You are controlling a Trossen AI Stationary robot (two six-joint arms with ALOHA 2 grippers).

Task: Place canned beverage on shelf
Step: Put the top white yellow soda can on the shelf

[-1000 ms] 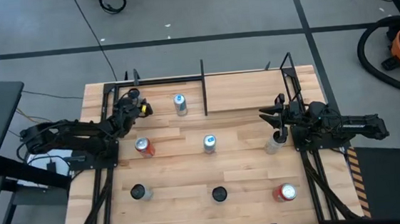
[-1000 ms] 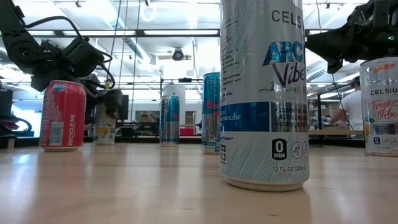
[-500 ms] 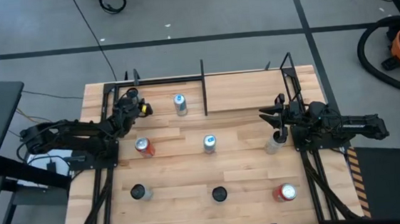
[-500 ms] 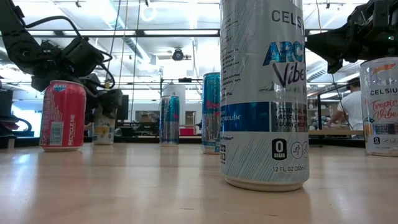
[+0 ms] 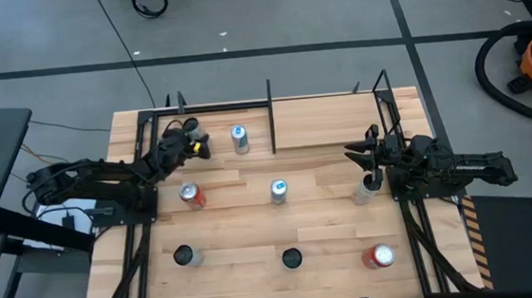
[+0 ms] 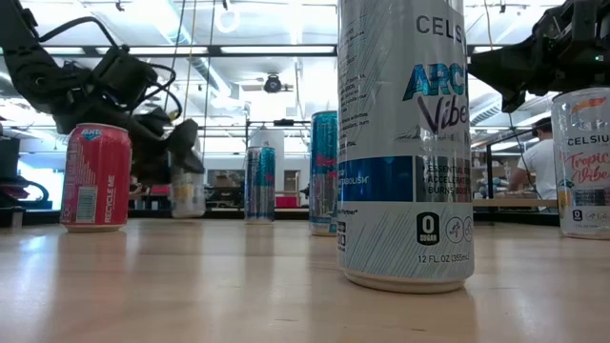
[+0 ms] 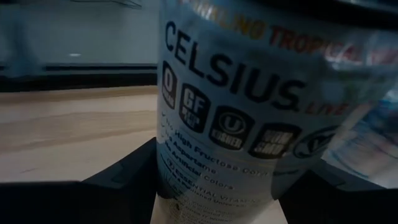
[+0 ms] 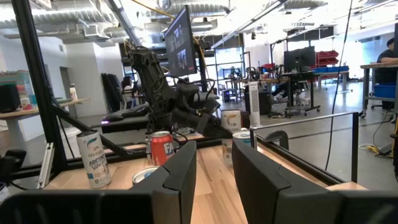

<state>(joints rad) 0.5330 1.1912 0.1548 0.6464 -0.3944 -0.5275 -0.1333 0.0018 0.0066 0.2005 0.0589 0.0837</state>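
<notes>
A white Celsius can (image 7: 249, 106) stands at the far left of the table, with my left gripper (image 5: 193, 141) shut on it; the low view shows this can (image 6: 188, 193) behind the dark fingers. The shelf (image 5: 326, 120), a pale panel edged by black rods, lies at the far right of the table. My right gripper (image 5: 368, 156) waits above the table's right side, just in front of the shelf. Its fingers (image 8: 183, 171) stand a narrow gap apart with nothing between them. My left gripper pinches the can's middle between its two fingers (image 7: 121, 177), one on each side of the round wall. The fingers reach in nearly level, slanting slightly down, from the table's left. Whether the can's base is clear of the table, I cannot tell.
Other cans stand about: a silver one (image 5: 238, 138) just right of the held can, a red one (image 5: 191, 194), one at the middle (image 5: 279, 190), one under the right arm (image 5: 365, 194), and three along the near edge (image 5: 292, 257). A black rod (image 5: 271, 115) divides the far edge.
My left gripper has swung a little toward the table's right and turned at the wrist, taking the can with it. In the low view the can now stands farther right than before. The right arm has kept still.
</notes>
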